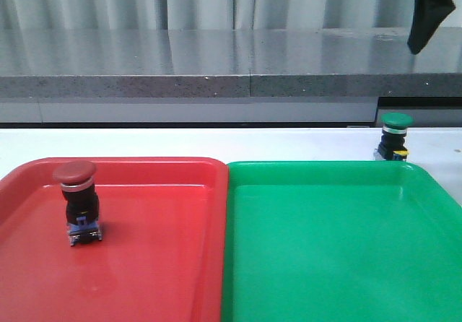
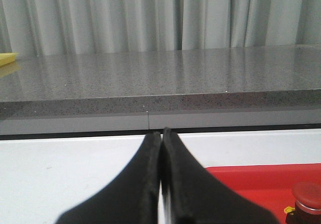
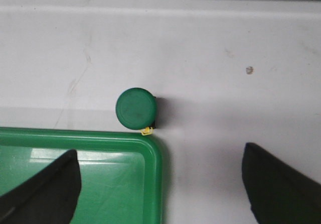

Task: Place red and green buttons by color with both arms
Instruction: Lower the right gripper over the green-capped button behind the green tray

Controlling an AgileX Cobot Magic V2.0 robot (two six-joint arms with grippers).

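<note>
The red button point(image 1: 76, 199) stands upright inside the red tray point(image 1: 159, 264), at its left side. The green button point(image 1: 395, 136) stands on the white table just past the far right corner of the green tray point(image 1: 339, 250), outside it. My right gripper point(image 1: 427, 20) hangs high above the green button. In the right wrist view the gripper point(image 3: 160, 181) is open and empty, with the green cap point(image 3: 136, 108) ahead of its fingers point(image 3: 47, 189). My left gripper point(image 2: 161, 136) is shut and empty over the table; the red cap point(image 2: 307, 195) shows at the frame's corner.
The two trays sit side by side, touching along the middle. A grey stone ledge point(image 1: 216, 66) runs behind the white table point(image 1: 180, 143), with curtains behind it. A small speck point(image 3: 249, 70) lies on the table beyond the green button.
</note>
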